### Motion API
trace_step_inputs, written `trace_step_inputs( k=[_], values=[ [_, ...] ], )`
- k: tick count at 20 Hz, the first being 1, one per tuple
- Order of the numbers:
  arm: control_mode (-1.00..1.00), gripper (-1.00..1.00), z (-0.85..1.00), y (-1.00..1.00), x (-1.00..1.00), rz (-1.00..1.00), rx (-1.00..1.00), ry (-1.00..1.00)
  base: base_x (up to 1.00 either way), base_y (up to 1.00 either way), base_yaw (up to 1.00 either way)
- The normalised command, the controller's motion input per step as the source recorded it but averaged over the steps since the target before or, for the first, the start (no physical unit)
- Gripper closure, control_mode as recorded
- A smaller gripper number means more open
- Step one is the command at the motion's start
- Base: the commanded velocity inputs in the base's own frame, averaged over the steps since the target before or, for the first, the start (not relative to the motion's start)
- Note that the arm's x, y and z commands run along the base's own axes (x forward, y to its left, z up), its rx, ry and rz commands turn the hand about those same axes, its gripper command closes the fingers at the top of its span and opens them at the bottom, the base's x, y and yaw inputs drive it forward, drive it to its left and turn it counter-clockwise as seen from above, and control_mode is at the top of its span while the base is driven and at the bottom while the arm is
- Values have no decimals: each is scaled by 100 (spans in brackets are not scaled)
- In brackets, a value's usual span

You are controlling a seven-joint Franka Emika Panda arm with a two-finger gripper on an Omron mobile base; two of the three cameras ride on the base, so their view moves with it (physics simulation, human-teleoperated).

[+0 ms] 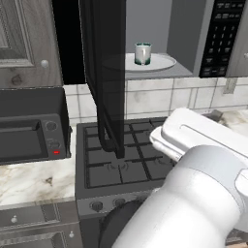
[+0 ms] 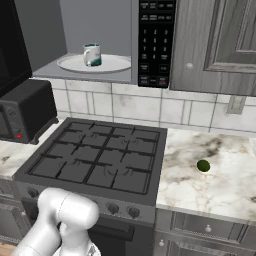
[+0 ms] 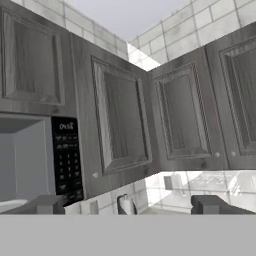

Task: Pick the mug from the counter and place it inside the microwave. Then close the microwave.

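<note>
Gripper (image 3: 125, 206) released, jaws wide, nothing between them. One dark green round object (image 2: 203, 165) on the surface (image 2: 220, 175). One mug (image 1: 143, 53) upright on the plate (image 1: 164, 63) inside the microwave (image 2: 100, 40); door (image 1: 104, 72) open.

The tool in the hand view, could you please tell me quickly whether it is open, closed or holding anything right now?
Tool: open and empty, its two fingertips wide apart; the mug sits inside the microwave.

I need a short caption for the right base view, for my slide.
Mug on the white plate inside the open microwave, above the stove.
</note>
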Motion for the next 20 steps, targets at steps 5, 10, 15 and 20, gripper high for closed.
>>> trace_step_inputs(
  k=[5,10,15,20],
  values=[
    [-100,-100,-1,52,0,0,-1,0,0,0,0],
    [-100,-100,-6,56,0,-1,-1,2,0,0,0],
    [-100,-100,-19,42,10,-5,-2,6,0,0,0],
    [-100,-100,-30,47,26,-7,0,3,0,0,0]
  ],
)
